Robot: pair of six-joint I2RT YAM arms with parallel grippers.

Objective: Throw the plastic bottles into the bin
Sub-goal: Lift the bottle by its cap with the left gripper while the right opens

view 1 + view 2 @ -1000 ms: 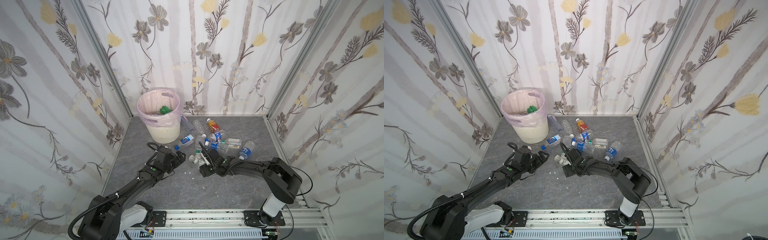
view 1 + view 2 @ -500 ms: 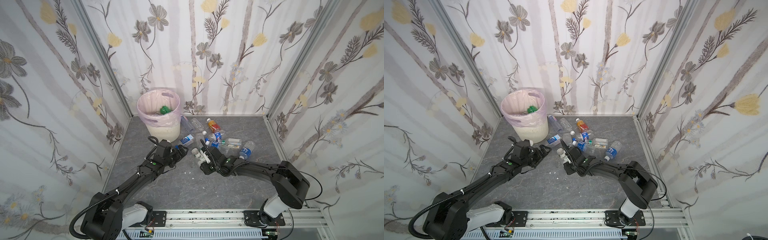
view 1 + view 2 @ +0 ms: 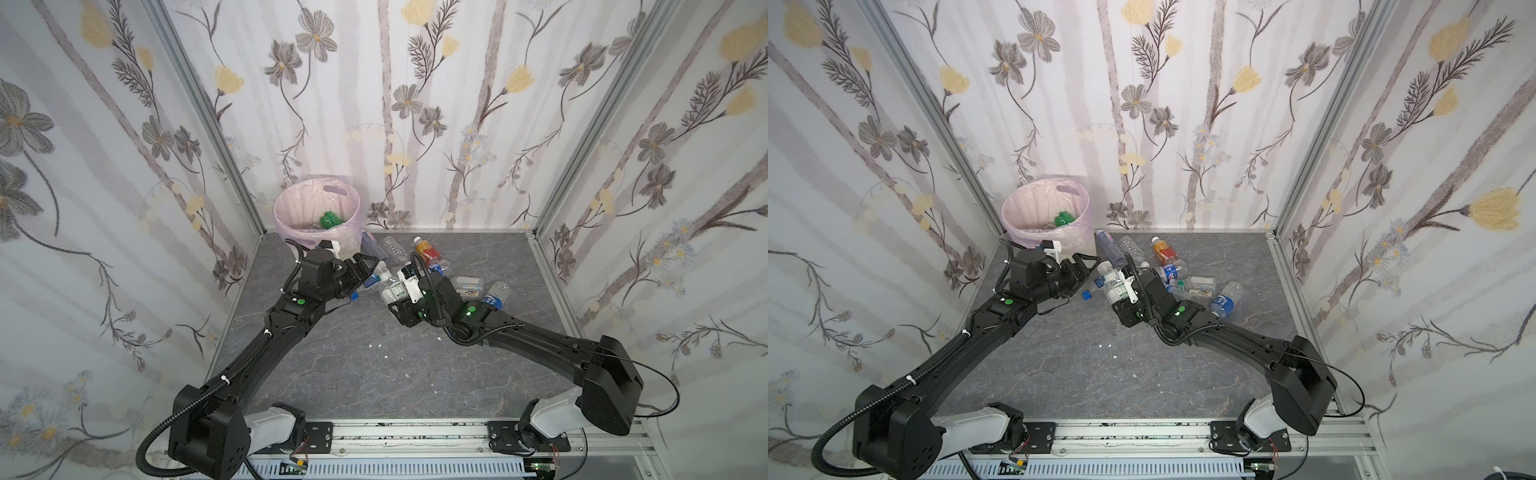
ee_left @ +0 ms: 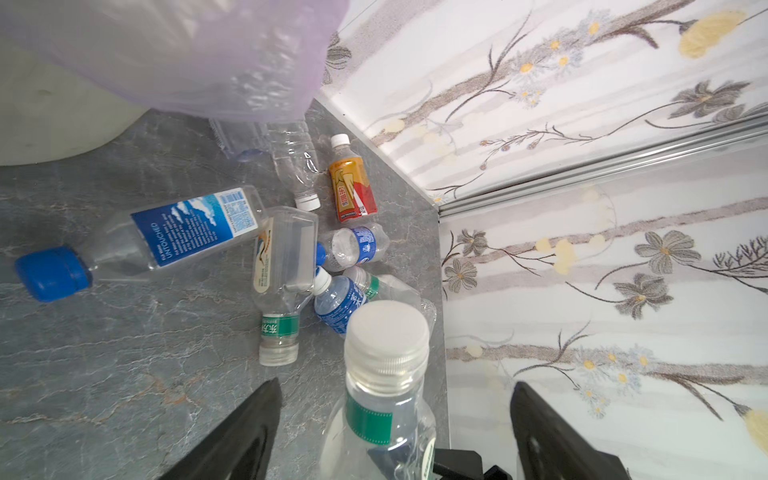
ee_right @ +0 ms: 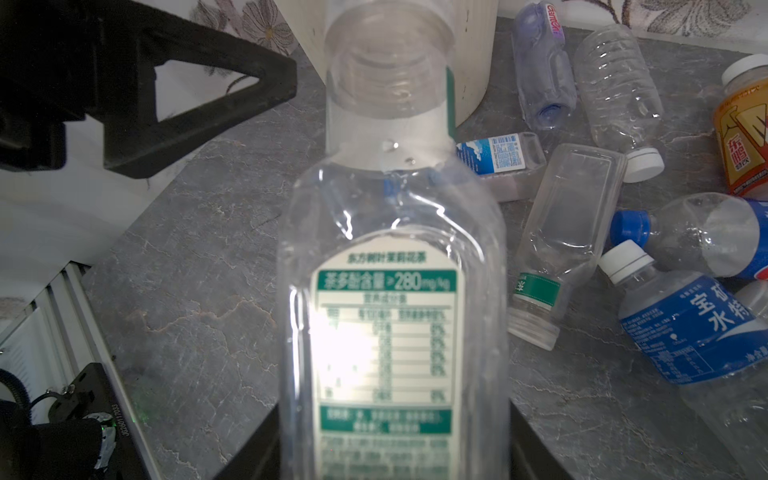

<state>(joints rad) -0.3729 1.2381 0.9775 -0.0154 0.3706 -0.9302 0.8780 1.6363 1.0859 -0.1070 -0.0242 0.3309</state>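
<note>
1 clear bottle (image 5: 390,249) | pinched by right gripper (image 5: 392,449) | cap (image 4: 386,328) inside spread left gripper (image 4: 395,386), not touching

Bright, even light (close-ups blurred)

The round cream-white ribbed bin (image 3: 286,210) with its pink plastic liner stands in the back left corner of the grey marbled desk (image 3: 374,374), with a green plastic bottle (image 3: 330,219) inside it. Just right of the bin, near the back wall, lies a heap of clear plastic bottles (image 3: 469,284). An orange-red plastic bottle (image 3: 424,251) lies at its rear and a blue-labelled clear bottle (image 3: 494,293) at its right edge. At the heap's left end, a clear white-capped bottle (image 5: 395,291) is clamped in the right pincer (image 5: 395,436). Its cap sits between the spread fingers of the left pincer (image 4: 395,386), touching neither.
</note>
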